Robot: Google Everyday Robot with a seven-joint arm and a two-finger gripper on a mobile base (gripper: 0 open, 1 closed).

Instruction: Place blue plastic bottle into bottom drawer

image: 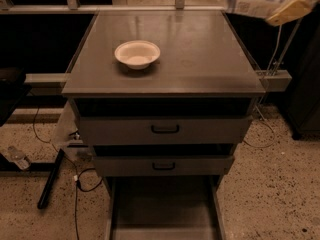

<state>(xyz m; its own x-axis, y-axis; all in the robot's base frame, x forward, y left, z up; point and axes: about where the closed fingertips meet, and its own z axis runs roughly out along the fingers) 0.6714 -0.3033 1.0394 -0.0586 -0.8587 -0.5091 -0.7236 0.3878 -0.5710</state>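
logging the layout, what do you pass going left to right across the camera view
small bottle on the floor → white bowl on the cabinet top → blue plastic bottle, held aloft → tool gripping it, top right corner

Lab-like workspace: grey metal cabinet (165,130), speckled floor (272,189), cables (76,204); claw (289,8) top right.

Inspection result: no text, brand, number or sign can be read anywhere in the view.

The one printed surface is the pale label wrapped round the blue plastic bottle (248,0), which is held on its side in the air at about 1 o'clock. The label's print shows only as faint marks that cannot be made out.

The gripper (288,3), at the top right corner beside that label, is clamped on the bottle's base end and bears no legible marking.
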